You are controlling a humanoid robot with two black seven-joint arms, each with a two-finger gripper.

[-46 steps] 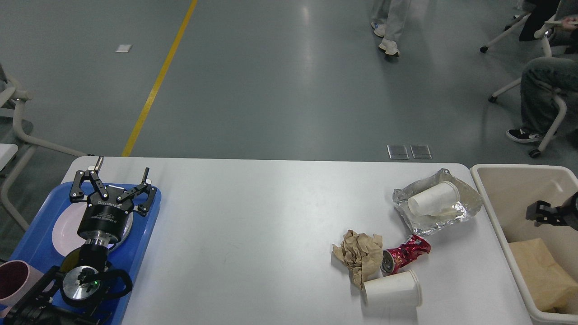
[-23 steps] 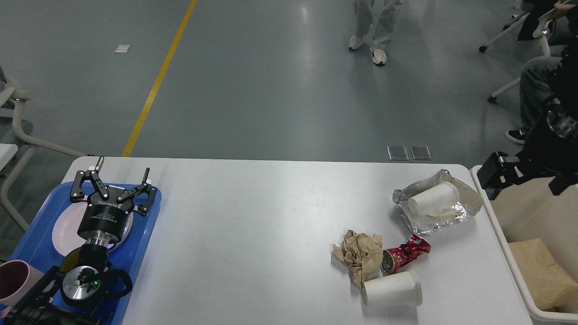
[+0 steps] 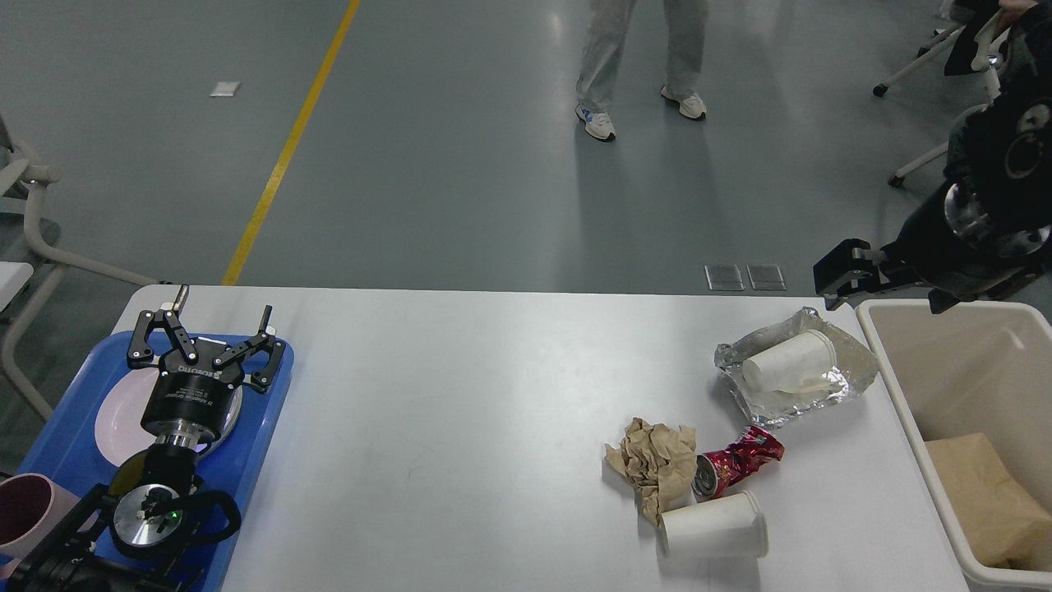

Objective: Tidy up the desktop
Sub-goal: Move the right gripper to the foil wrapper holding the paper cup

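Note:
The white desktop (image 3: 460, 411) holds litter at its right side: a crumpled foil sheet (image 3: 846, 362) with a white paper cup (image 3: 789, 360) lying on it, a ball of brown paper (image 3: 657, 460), a crushed red can (image 3: 735, 463) and a second white paper cup (image 3: 713, 524) on its side. My left gripper (image 3: 223, 304) is open and empty above the blue tray (image 3: 271, 411) at the left. My right gripper (image 3: 840, 275) hangs in the air over the table's far right corner, just beyond the foil; it is dark and its fingers cannot be told apart.
A cream bin (image 3: 904, 411) stands off the table's right edge with a brown paper bag (image 3: 982, 493) inside. The tray holds a white plate (image 3: 111, 419); a pink cup (image 3: 25, 514) sits at its near left. A person (image 3: 641, 57) walks beyond; chairs stand at both sides.
My right arm has risen out of the bin and moved up and left to the table's far right corner. The left arm has not moved. The walking person has stepped left.

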